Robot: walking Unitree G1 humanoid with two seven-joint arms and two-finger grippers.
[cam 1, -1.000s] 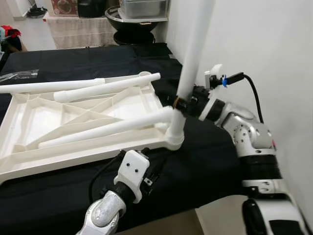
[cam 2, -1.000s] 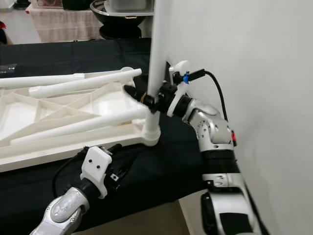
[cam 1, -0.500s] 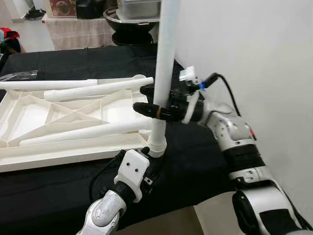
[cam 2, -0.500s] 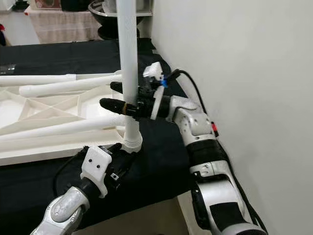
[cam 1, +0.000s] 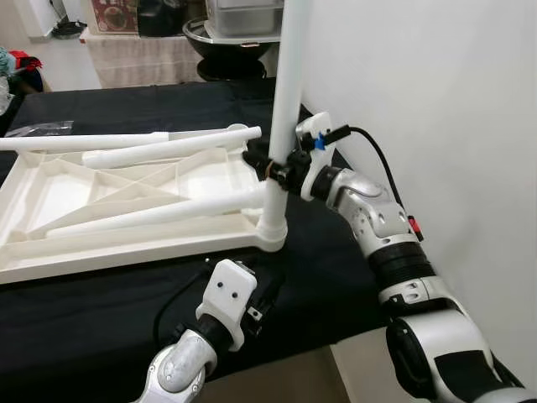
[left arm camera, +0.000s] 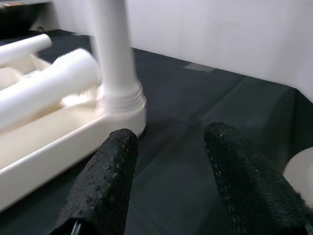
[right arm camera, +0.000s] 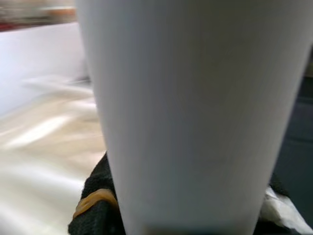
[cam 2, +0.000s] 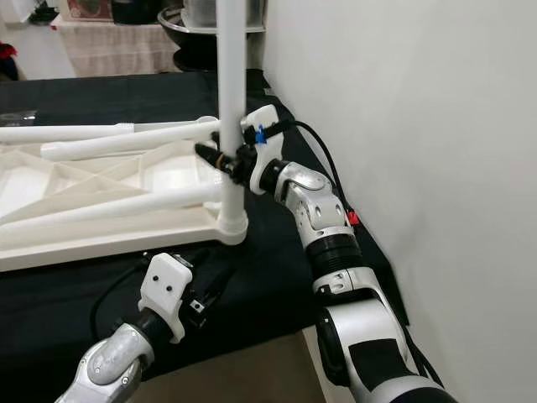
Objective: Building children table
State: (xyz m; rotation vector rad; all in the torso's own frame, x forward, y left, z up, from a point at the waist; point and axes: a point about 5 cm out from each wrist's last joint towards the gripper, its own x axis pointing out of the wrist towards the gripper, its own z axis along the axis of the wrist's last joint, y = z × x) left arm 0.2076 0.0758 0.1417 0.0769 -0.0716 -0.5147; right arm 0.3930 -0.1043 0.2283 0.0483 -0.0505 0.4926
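A white plastic tabletop [cam 1: 50,243] lies upside down on a black-covered table [cam 1: 101,319]. One white table leg [cam 1: 289,84] stands upright in the corner socket [cam 1: 270,233] nearest me on the right. My right gripper [cam 1: 267,168] is shut on that leg just above the socket; the leg [right arm camera: 190,112] shows close up in the right wrist view. Three more loose legs [cam 1: 159,211] lie across the tabletop. My left gripper [left arm camera: 171,161] is open and low over the black cloth, just in front of the socket [left arm camera: 122,105], holding nothing.
A white wall [cam 1: 436,101] runs close along the right side of the table. Behind the table stand a cloth-draped stand [cam 1: 143,54] with boxes and a dark bowl-shaped appliance [cam 1: 226,38]. A clear plastic bag [cam 1: 38,128] lies at the far left.
The upright leg still stands upright in the socket. My right gripper moved along it and now grips it closer in. The camera also shifted slightly.
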